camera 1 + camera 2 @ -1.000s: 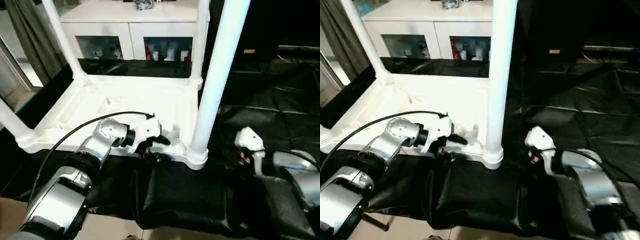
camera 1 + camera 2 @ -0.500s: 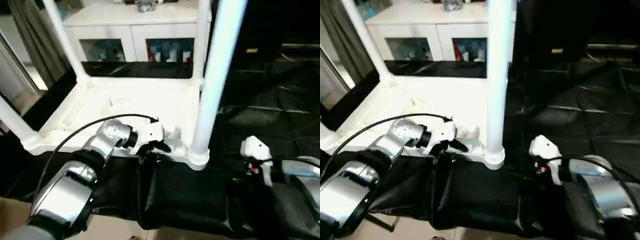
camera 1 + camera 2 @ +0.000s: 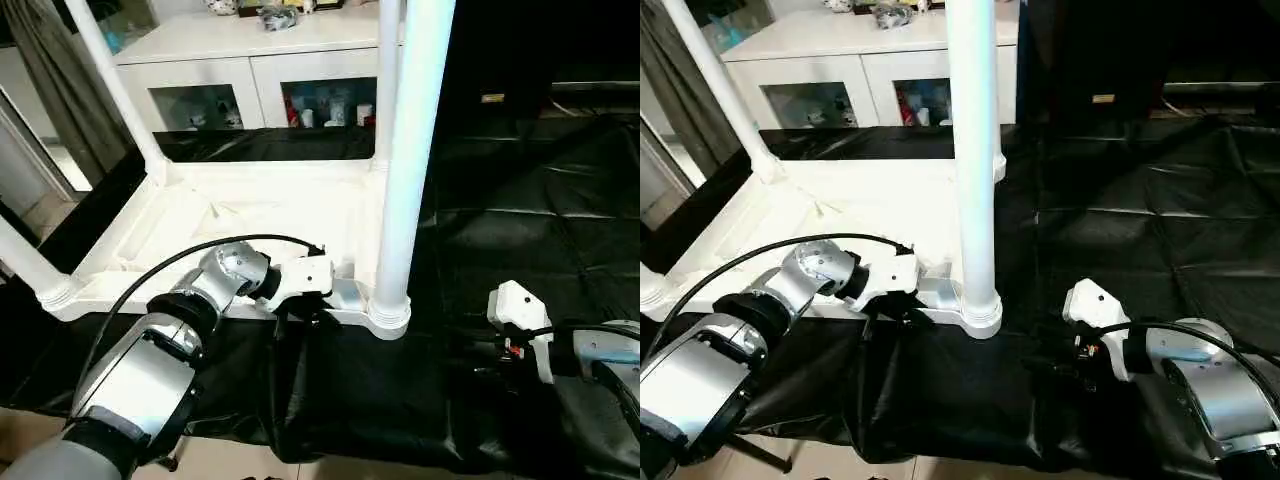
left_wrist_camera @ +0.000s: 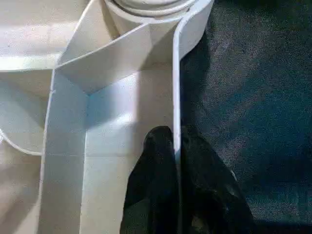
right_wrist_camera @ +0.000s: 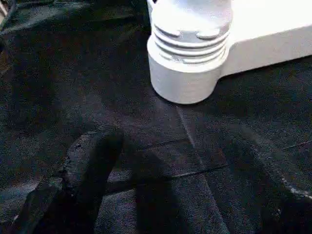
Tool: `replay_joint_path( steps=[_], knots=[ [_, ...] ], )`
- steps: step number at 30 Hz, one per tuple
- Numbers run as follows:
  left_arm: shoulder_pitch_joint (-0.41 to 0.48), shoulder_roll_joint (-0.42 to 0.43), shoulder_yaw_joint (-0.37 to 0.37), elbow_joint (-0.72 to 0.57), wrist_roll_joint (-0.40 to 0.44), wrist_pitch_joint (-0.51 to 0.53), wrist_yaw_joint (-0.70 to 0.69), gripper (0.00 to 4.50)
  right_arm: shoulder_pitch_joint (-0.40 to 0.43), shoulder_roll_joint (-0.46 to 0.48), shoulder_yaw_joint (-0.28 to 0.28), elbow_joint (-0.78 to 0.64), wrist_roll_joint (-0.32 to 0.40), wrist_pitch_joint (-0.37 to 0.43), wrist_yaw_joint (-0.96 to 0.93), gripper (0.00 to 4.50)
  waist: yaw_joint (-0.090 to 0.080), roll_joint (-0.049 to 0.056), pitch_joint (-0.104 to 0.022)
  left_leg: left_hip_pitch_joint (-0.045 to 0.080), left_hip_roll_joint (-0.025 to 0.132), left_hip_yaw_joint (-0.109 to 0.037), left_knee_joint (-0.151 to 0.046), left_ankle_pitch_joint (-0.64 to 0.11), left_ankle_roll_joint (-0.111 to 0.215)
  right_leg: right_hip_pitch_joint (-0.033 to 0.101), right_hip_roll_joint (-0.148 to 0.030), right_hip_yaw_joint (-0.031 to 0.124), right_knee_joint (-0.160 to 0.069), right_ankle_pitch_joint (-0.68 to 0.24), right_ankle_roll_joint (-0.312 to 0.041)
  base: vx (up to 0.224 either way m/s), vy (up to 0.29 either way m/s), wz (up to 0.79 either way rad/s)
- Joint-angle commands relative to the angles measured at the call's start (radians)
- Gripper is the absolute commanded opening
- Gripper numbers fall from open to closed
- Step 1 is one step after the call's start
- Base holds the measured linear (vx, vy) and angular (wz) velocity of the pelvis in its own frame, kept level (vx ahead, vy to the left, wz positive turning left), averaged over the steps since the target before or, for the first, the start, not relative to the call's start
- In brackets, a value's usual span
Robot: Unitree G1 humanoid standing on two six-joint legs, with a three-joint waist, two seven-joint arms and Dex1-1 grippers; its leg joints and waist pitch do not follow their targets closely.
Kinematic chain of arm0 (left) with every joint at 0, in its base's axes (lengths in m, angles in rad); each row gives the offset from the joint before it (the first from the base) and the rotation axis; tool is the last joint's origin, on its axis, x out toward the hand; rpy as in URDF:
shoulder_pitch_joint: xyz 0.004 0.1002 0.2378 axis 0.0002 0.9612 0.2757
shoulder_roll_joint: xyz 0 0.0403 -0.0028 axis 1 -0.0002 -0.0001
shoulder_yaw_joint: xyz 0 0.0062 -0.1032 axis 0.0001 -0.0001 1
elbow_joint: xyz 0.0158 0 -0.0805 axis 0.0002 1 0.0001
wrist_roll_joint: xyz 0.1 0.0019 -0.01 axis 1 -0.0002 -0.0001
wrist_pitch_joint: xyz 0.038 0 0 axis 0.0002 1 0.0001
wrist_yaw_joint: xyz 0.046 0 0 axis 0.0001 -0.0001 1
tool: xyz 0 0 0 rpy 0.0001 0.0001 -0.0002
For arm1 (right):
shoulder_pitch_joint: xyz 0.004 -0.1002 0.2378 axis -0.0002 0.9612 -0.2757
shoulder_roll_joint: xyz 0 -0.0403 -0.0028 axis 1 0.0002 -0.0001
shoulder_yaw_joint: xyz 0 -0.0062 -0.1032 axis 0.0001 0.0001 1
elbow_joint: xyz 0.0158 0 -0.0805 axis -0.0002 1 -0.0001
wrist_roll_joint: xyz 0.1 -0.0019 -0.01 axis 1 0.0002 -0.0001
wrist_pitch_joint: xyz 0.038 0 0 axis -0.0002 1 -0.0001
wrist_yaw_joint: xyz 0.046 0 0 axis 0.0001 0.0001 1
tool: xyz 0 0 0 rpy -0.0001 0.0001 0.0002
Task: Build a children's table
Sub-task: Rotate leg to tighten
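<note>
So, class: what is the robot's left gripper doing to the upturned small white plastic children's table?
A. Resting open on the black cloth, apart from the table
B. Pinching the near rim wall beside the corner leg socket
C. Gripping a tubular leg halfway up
B: in the left wrist view the left gripper has one black finger on each side of the thin rim wall of the children's table.

I see my right gripper (image 5: pixel 185 195) spread wide over black cloth (image 5: pixel 73 73), fingers (image 5: pixel 83 170) apart; ribbed corner socket (image 5: pixel 187 53) of the children's table (image 5: pixel 273 29) upper centre.
</note>
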Motion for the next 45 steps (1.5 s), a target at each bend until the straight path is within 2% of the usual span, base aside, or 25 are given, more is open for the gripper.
replay_joint_path(
  steps=[1,2,3,4,5,6,7,8,9,10,11,14,17,18,21,23,25,27,28,34,35,36,37,41,45],
  knots=[
    [-0.008,0.016,0.033,0.015,-0.007,0.041,0.021,0.04,-0.003,-0.004,-0.008,-0.022,0.01,-0.001,0.001,3.7,0.003,-0.038,-0.056,0.009,0.039,-0.027,-0.068,-0.274,0.102,0.043,-0.054,0.025,-0.102,-0.372,-0.191,0.0,0.0,0.0],
    [0.0,0.004,0.073,0.001,-0.049,0.109,0.005,0.04,-0.021,0.007,-0.001,-0.003,0.001,-0.017,-0.009,3.7,0.004,-0.055,-0.058,0.009,0.039,-0.026,-0.067,-0.266,0.1,0.044,-0.056,0.026,-0.101,-0.388,-0.189,0.0,0.0,0.0],
    [0.0,0.004,0.073,0.001,-0.049,0.109,0.005,0.04,-0.021,0.007,-0.001,-0.003,0.001,-0.017,-0.009,3.7,0.006,-0.046,-0.057,0.009,0.04,-0.028,-0.067,-0.262,0.1,0.042,-0.057,0.025,-0.099,-0.388,-0.193,0.0,0.0,0.0],
    [0.012,-0.007,0.103,-0.021,-0.085,0.17,-0.004,0.04,-0.039,0.02,0.005,0.014,-0.008,-0.026,-0.021,3.7,0.005,-0.052,-0.056,0.007,0.04,-0.028,-0.068,-0.258,0.105,0.042,-0.057,0.026,-0.1,-0.385,-0.19,0.0,0.0,0.0],
    [0.015,-0.009,0.108,-0.025,-0.091,0.179,-0.005,0.04,-0.043,0.022,0.006,0.018,-0.009,-0.028,-0.023,3.7,0.005,-0.047,-0.058,0.008,0.041,-0.028,-0.068,-0.255,0.103,0.042,-0.058,0.026,-0.097,-0.374,-0.198,0.0,0.0,0.0],
    [0.039,-0.029,0.135,-0.068,-0.131,0.237,-0.004,0.04,-0.065,0.036,0.013,0.044,-0.023,-0.041,-0.042,3.7,0.001,-0.05,-0.058,0.005,0.04,-0.027,-0.067,-0.247,0.106,0.043,-0.058,0.025,-0.097,-0.356,-0.205,0.0,0.0,0.0],
    [0.051,-0.039,0.145,-0.088,-0.147,0.26,-0.002,0.04,-0.075,0.041,0.017,0.055,-0.03,-0.048,-0.05,3.7,0.001,-0.048,-0.059,0.006,0.039,-0.025,-0.066,-0.233,0.112,0.042,-0.058,0.024,-0.097,-0.335,-0.215,0.0,0.0,0.0],
    [0.071,-0.049,0.148,-0.115,-0.152,0.273,0.023,0.04,-0.082,0.047,0.018,0.063,-0.035,-0.054,-0.057,3.7,0.003,-0.071,-0.06,0.008,0.04,-0.022,-0.064,-0.223,0.124,0.04,-0.055,0.026,-0.1,-0.321,-0.215,0.0,0.0,0.0],
    [0.076,-0.051,0.149,-0.122,-0.153,0.276,0.029,0.04,-0.083,0.048,0.019,0.065,-0.036,-0.056,-0.059,3.7,0.008,-0.057,-0.066,0.008,0.044,-0.026,-0.061,-0.201,0.127,0.043,-0.06,0.028,-0.087,-0.286,-0.226,0.0,0.0,0.0],
    [0.092,-0.059,0.15,-0.144,-0.155,0.285,0.051,0.04,-0.089,0.053,0.02,0.07,-0.039,-0.061,-0.064,3.7,0.007,-0.058,-0.061,0.004,0.042,-0.023,-0.061,-0.191,0.141,0.041,-0.056,0.026,-0.091,-0.274,-0.22,0.0,0.0,0.0],
    [0.113,-0.066,0.145,-0.166,-0.146,0.287,0.073,0.04,-0.092,0.058,0.021,0.073,-0.044,-0.065,-0.073,3.7,0.009,-0.06,-0.061,0.005,0.04,-0.022,-0.061,-0.19,0.145,0.041,-0.056,0.026,-0.093,-0.282,-0.216,0.0,0.0,0.0],
    [0.182,-0.087,0.13,-0.232,-0.123,0.275,0.108,0.04,-0.098,0.067,0.024,0.078,-0.052,-0.068,-0.089,3.7,0.013,-0.067,-0.059,0.004,0.038,-0.02,-0.061,-0.179,0.146,0.041,-0.057,0.025,-0.097,-0.332,-0.192,0.0,0.0,0.0],
    [0.238,-0.086,0.105,-0.31,-0.091,0.23,0.125,0.04,-0.098,0.068,0.029,0.083,-0.053,-0.074,-0.084,3.7,0.012,-0.067,-0.057,0.004,0.042,-0.023,-0.065,-0.194,0.144,0.039,-0.055,0.027,-0.097,-0.355,-0.176,0.0,0.0,0.0],
    [0.249,-0.08,0.093,-0.334,-0.076,0.21,0.13,0.04,-0.098,0.068,0.029,0.086,-0.053,-0.077,-0.084,3.7,0.011,-0.063,-0.058,0.007,0.044,-0.023,-0.066,-0.205,0.142,0.036,-0.056,0.028,-0.098,-0.359,-0.176,0.0,0.0,0.0],
    [0.267,-0.071,0.081,-0.384,-0.064,0.213,0.145,0.04,-0.099,0.067,0.032,0.092,-0.052,-0.082,-0.082,3.7,0.01,-0.063,-0.057,0.007,0.045,-0.023,-0.068,-0.223,0.133,0.035,-0.056,0.029,-0.099,-0.37,-0.168,0.0,0.0,0.0],
    [0.266,-0.076,0.1,-0.401,-0.093,0.234,0.128,0.58,-0.097,0.067,0.033,0.092,-0.053,-0.086,-0.08,3.7,0.01,-0.063,-0.057,0.006,0.044,-0.023,-0.069,-0.217,0.13,0.035,-0.056,0.03,-0.099,-0.37,-0.167,0.0,0.0,0.0],
    [0.265,-0.073,0.111,-0.415,-0.105,0.252,0.116,0.71,-0.096,0.068,0.034,0.094,-0.054,-0.088,-0.08,3.7,0.011,-0.058,-0.059,0.006,0.045,-0.022,-0.069,-0.21,0.132,0.035,-0.056,0.03,-0.097,-0.344,-0.179,0.0,0.0,0.0],
    [0.253,-0.059,0.116,-0.406,-0.096,0.233,0.12,0.85,-0.094,0.068,0.037,0.092,-0.055,-0.089,-0.081,3.7,0.011,-0.058,-0.058,0.006,0.045,-0.023,-0.069,-0.222,0.129,0.034,-0.056,0.03,-0.097,-0.341,-0.182,0.0,0.0,0.0],
    [0.25,-0.052,0.115,-0.402,-0.09,0.219,0.123,0.95,-0.093,0.069,0.039,0.092,-0.055,-0.09,-0.081,3.7,0.011,-0.053,-0.057,0.007,0.045,-0.024,-0.07,-0.231,0.125,0.034,-0.057,0.03,-0.098,-0.346,-0.18,0.0,0.0,0.0],
    [0.231,-0.026,0.122,-0.378,-0.091,0.214,0.105,0.95,-0.08,0.063,0.038,0.08,-0.049,-0.092,-0.075,3.7,0.008,-0.058,-0.055,0.006,0.046,-0.024,-0.073,-0.244,0.117,0.036,-0.057,0.03,-0.098,-0.339,-0.184,0.0,0.0,0.0],
    [0.226,-0.023,0.124,-0.371,-0.094,0.214,0.102,0.95,-0.078,0.062,0.037,0.079,-0.048,-0.092,-0.075,3.7,0.004,-0.051,-0.054,0.006,0.044,-0.024,-0.073,-0.251,0.113,0.036,-0.056,0.03,-0.101,-0.342,-0.183,0.0,0.0,0.0],
    [0.224,-0.021,0.126,-0.368,-0.095,0.212,0.099,0.95,-0.077,0.061,0.036,0.078,-0.048,-0.092,-0.075,3.7,0.004,-0.054,-0.054,0.006,0.043,-0.024,-0.072,-0.253,0.113,0.036,-0.056,0.03,-0.101,-0.346,-0.182,0.0,0.0,0.0],
    [0.221,-0.019,0.127,-0.363,-0.098,0.21,0.095,0.95,-0.076,0.06,0.035,0.076,-0.047,-0.092,-0.075,3.7,0.003,-0.05,-0.055,0.007,0.044,-0.024,-0.073,-0.258,0.11,0.037,-0.056,0.03,-0.101,-0.354,-0.18,0.0,0.0,0.0],
    [0.21,-0.018,0.138,-0.344,-0.11,0.206,0.086,0.95,-0.071,0.057,0.03,0.071,-0.044,-0.093,-0.075,3.7,0.003,-0.049,-0.056,0.008,0.045,-0.025,-0.073,-0.257,0.11,0.036,-0.056,0.031,-0.099,-0.341,-0.188,0.0,0.0,0.0],
    [0.197,-0.015,0.139,-0.316,-0.109,0.195,0.08,0.51,-0.064,0.05,0.028,0.062,-0.039,-0.095,-0.071,3.7,0.002,-0.048,-0.056,0.008,0.045,-0.024,-0.073,-0.257,0.111,0.036,-0.056,0.03,-0.099,-0.333,-0.191,0.0,0.0,0.0]
  ],
)
